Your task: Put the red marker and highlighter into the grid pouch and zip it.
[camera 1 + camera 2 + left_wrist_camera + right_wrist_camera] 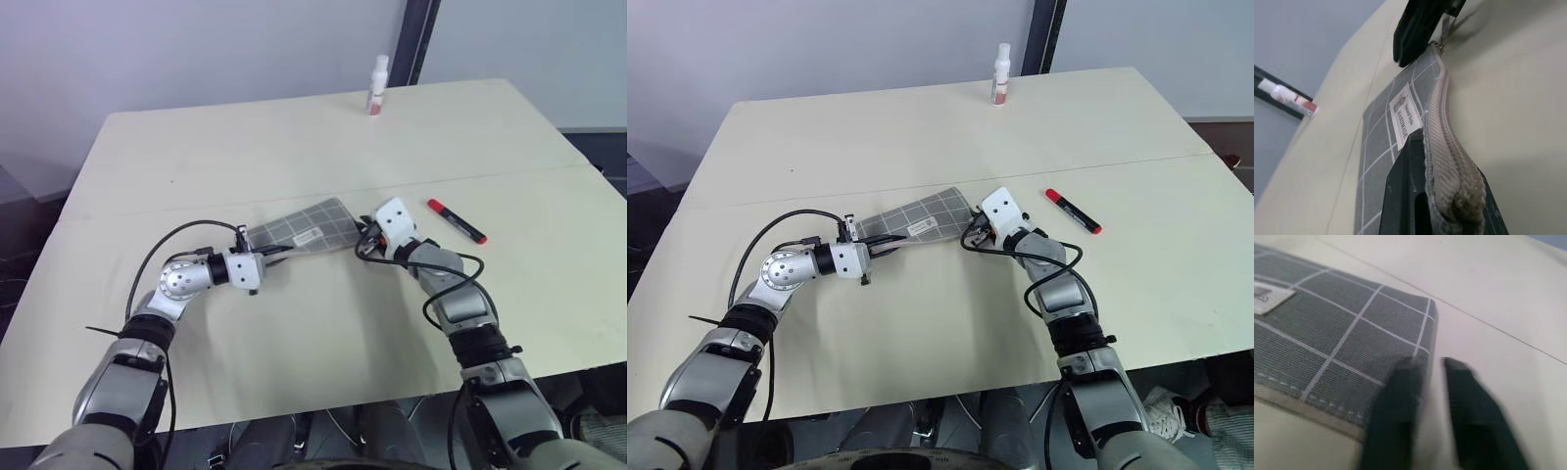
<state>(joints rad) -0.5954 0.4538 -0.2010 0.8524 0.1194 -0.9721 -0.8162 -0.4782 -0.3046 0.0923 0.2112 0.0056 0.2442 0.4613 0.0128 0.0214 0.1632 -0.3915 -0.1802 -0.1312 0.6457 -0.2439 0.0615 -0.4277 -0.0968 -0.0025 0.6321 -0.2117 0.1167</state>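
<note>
My left fingers are clamped on the zipper edge at the left end of the grid pouch, which has its zipper edge held up off the bench near the middle; the grip is on a thin strip of tape and fabric, so I judge a hard tug could pull it free or drag the whole pouch toward me rather than hold it steady. The zipper looks closed along the stretch I can see, so nothing can go in until the pull tab is run back, and I cannot tell whether the highlighter is already inside. At the pouch's right end my right fingers stand a little apart at the corner, one over the fabric and one off it, gripping nothing that I can make out; if they close there they may catch cloth instead of the tab, and the cables looping off that wrist could snag on the pouch. The red marker lies just right of the pouch, beyond my right wrist, free on the bench and able to roll if I brush it. A white bottle stands well behind the pouch near the far edge, out of the way. Bare bench lies open in front of the pouch and to both sides, with the near edge close to my elbows
</note>
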